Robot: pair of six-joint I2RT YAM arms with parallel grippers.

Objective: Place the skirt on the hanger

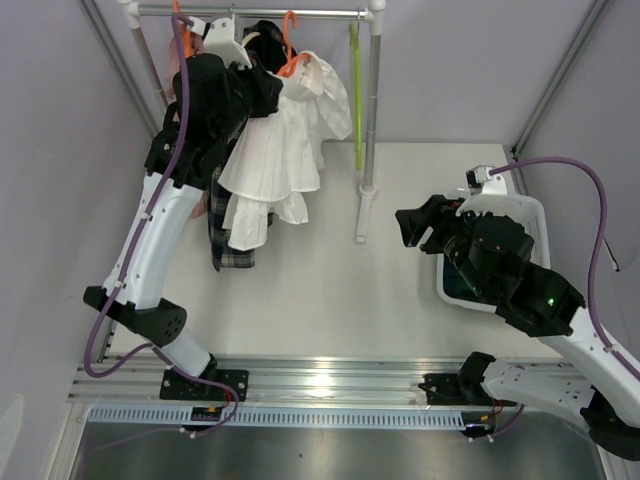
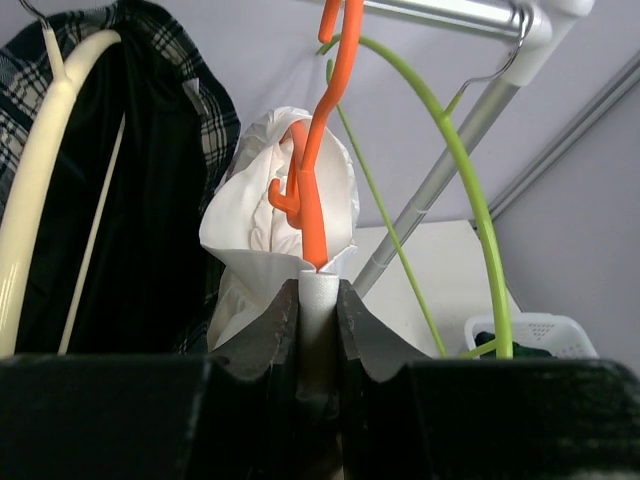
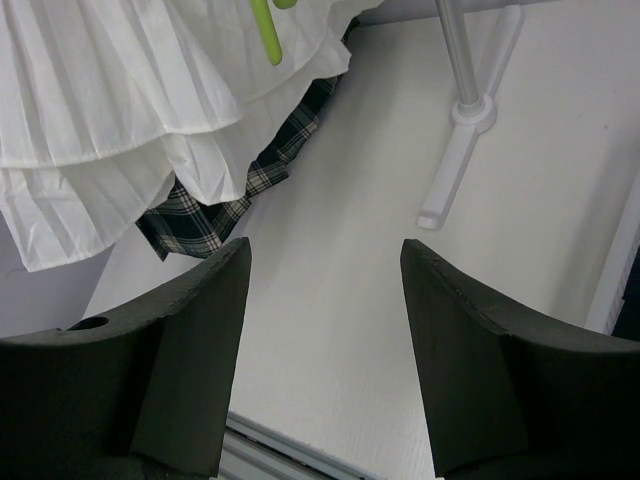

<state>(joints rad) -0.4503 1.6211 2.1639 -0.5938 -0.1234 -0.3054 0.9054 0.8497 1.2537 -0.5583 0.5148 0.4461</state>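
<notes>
The lime-green hanger (image 1: 355,90) hangs on the rail at its right end, bare; it also shows in the left wrist view (image 2: 480,210). The dark green skirt (image 2: 530,349) lies in the white basket (image 1: 530,215) at the right, mostly hidden under my right arm. My left gripper (image 2: 318,285) is raised to the rail (image 1: 260,12) and shut on the white ruffled garment (image 1: 280,160) just below its orange hanger (image 2: 315,200). My right gripper (image 3: 325,300) is open and empty, above the table left of the basket.
A navy-and-white checked garment (image 1: 232,250) hangs behind the white one, on a cream hanger (image 2: 40,200). The rack's right post (image 1: 368,150) and its foot (image 3: 460,150) stand mid-table. A metal rail runs along the near edge (image 1: 320,385).
</notes>
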